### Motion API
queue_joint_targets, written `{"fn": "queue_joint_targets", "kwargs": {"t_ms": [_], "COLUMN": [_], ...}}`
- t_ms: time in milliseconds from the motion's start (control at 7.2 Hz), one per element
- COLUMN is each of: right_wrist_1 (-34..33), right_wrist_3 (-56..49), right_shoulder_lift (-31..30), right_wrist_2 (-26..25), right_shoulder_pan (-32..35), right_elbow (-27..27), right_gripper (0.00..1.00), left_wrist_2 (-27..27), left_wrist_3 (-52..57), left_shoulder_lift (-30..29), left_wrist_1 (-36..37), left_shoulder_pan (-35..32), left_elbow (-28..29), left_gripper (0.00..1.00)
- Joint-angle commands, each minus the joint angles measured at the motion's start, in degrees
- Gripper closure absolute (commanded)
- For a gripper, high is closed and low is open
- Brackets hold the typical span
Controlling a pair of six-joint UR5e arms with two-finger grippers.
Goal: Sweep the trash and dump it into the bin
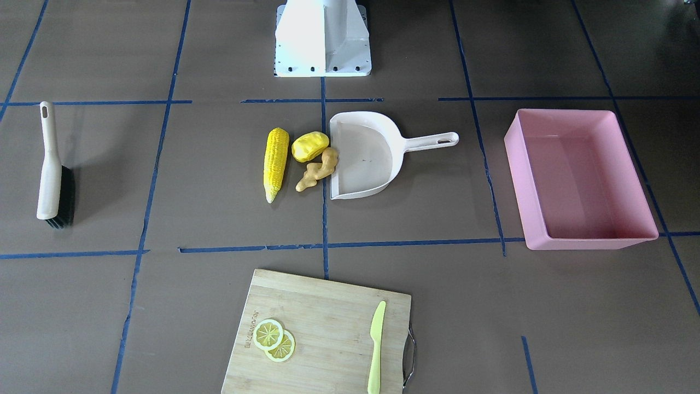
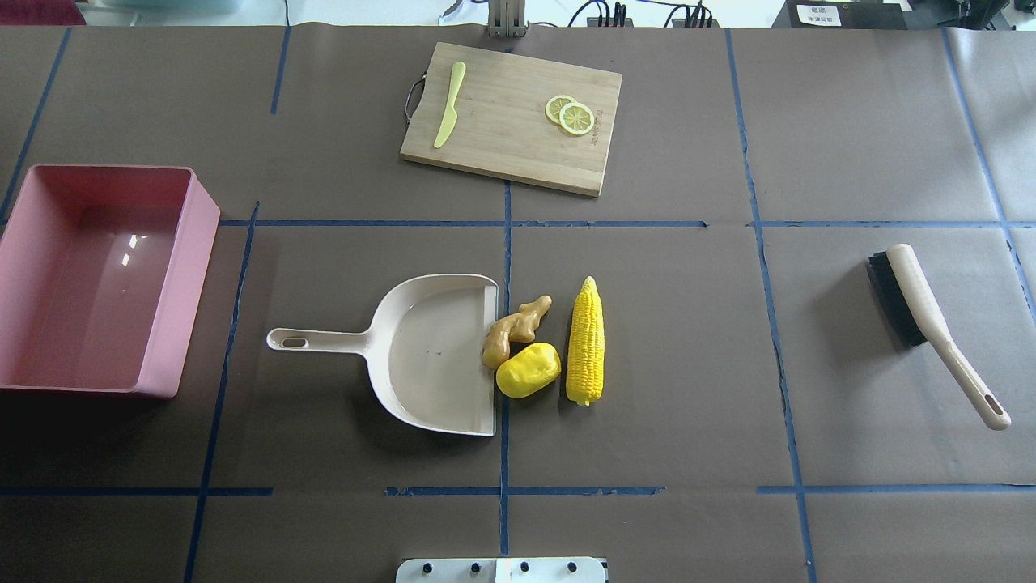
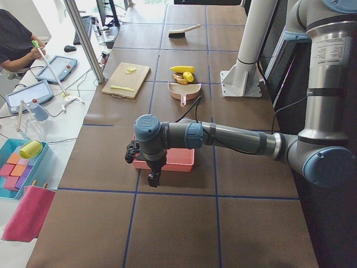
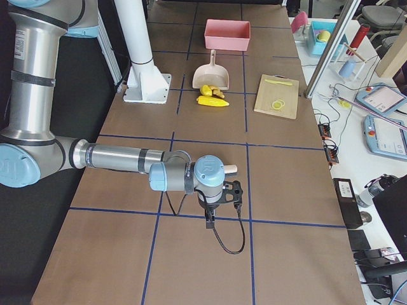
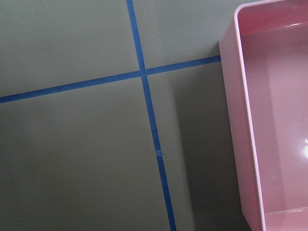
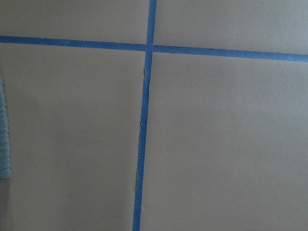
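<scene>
The corn cob [image 2: 585, 340], the potato-like lump [image 2: 528, 370] and the ginger root [image 2: 514, 328] lie together at the open mouth of a cream dustpan [image 2: 437, 356] in the table's middle. The ginger touches the pan's lip. The pink bin [image 2: 190, 275] stands empty at the table's left end and also shows in the left wrist view [image 5: 240, 120]. My left gripper [image 3: 152, 178] hangs just beyond the bin's outer end. My right gripper [image 4: 210, 221] hangs over bare table at the other end. Both show only in the side views, and both are open.
A cream hand brush [image 2: 931, 324] with black bristles lies on the right side. A wooden cutting board [image 2: 511, 154] at the far edge carries two lemon slices [image 2: 570, 115] and a lime-green knife [image 2: 449, 105]. An operator [image 3: 14, 39] sits past the far edge.
</scene>
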Motion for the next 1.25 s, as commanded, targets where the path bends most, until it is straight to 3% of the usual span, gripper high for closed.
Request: {"fn": "queue_joint_targets", "kwargs": {"t_ms": [0,972,1111], "right_wrist_1": [0.09,0.01,2.44], "right_wrist_3": [-0.13,-0.30,-0.31], "right_shoulder_lift": [0.00,0.00,-0.61], "right_wrist_2": [-0.13,0.13,0.13], "right_shoulder_pan": [0.00,0.00,0.00], "right_elbow": [-0.10,-0.89,-0.97], "right_gripper": [0.00,0.00,0.00], "left_wrist_2": [1.40,1.24,1.23], "left_wrist_3": [-0.23,-0.32,-0.75], "left_shoulder_lift": [1.73,3.07,3.51], "left_wrist_1": [-2.06,-2.17,-2.17], "left_shoulder_pan": [0.21,0.30,0.39], "left_elbow": [0.27,-3.24,-3.95], "left_gripper": [0.00,0.00,0.00]}}
